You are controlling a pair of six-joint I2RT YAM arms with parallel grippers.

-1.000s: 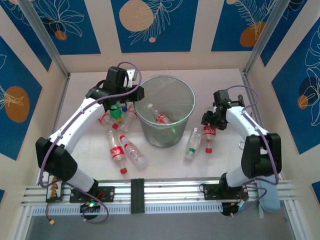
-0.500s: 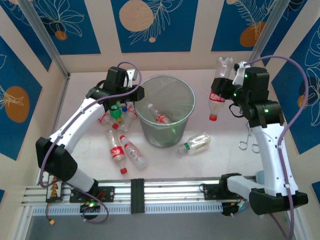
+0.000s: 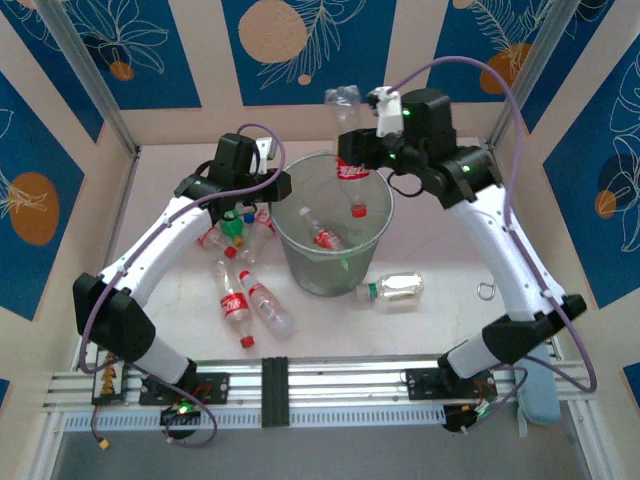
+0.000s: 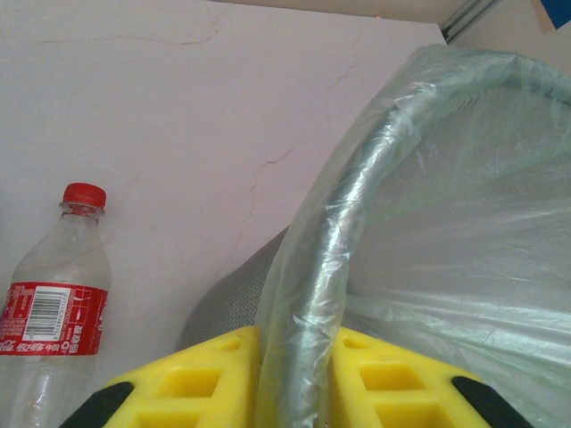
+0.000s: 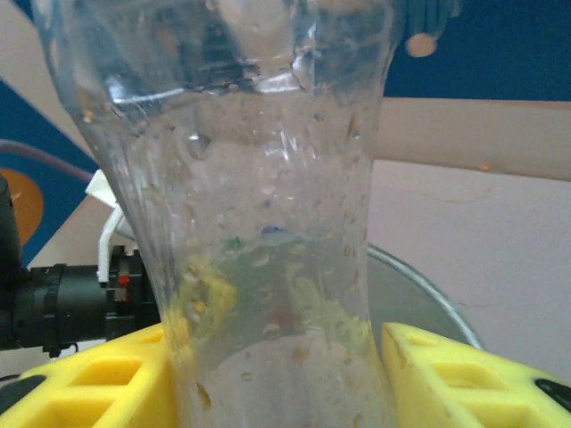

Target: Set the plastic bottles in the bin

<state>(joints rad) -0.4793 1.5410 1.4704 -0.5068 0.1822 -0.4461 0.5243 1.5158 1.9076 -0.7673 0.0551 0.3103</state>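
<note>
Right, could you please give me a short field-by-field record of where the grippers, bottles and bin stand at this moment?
left gripper: shut on the rim of the bin, left side
right gripper: shut on a held bottle, red label, cap down, above the bin
inside bin: at least one dropped bottle, red label
left of bin: loose bottles, several, lying
right of bin: green-capped bottle, on its side

Bottle (image 3: 349,152) cap-down over mesh bin (image 3: 303,262)
</note>
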